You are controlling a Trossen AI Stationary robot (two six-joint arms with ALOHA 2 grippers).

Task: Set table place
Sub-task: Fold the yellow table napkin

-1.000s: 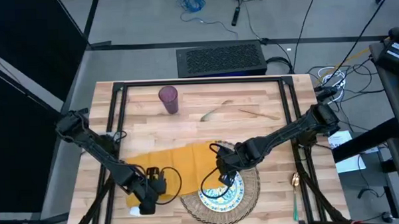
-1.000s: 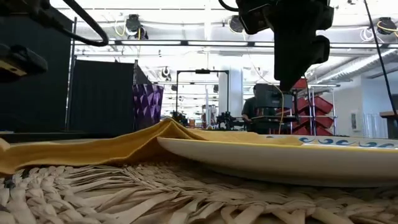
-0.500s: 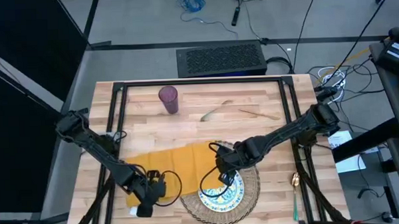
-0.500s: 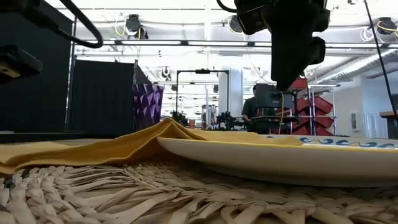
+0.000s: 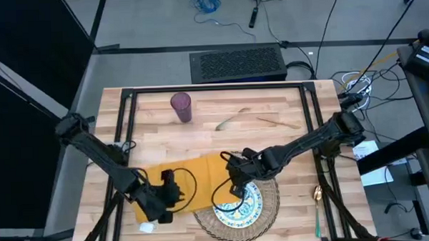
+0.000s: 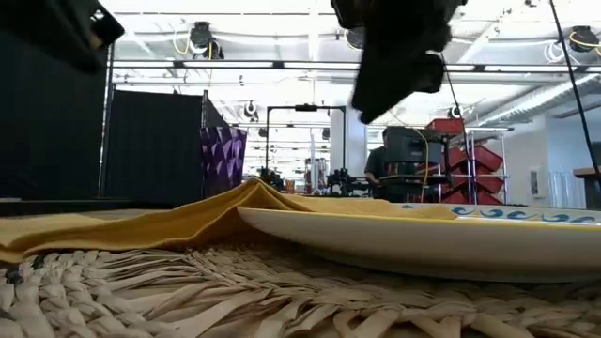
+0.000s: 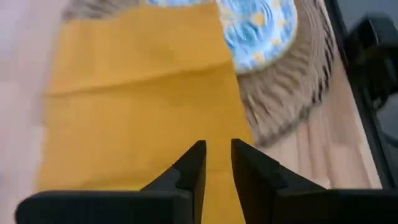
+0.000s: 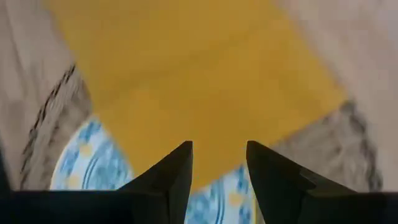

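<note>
The yellow napkin (image 5: 184,180) lies spread on the table (image 5: 272,143) with its long axis running across the table's width, one end draped over the plate (image 5: 242,205), the other reaching toward the left arm. The plate sits on the woven mat (image 5: 271,197) near the front edge.

From above, the left gripper (image 5: 175,195) hovers over the napkin's left part; its wrist camera shows the fingers (image 7: 193,168) nearly together with only a thin gap, nothing between them. The right gripper (image 5: 235,188) hangs where cloth meets plate, its fingers (image 8: 177,171) apart and empty above the yellow fabric.

Only the low view shows the napkin (image 6: 188,225) rising in a fold against the plate rim (image 6: 423,239), with the mat's weave (image 6: 188,291) filling the foreground. The purple tumbler (image 5: 181,106) stands upright at the far left of the table. A teal-handled spoon (image 5: 317,210) lies at the right front edge, pointing front to back. Gold cutlery (image 5: 232,121) rests near the far middle.
</note>
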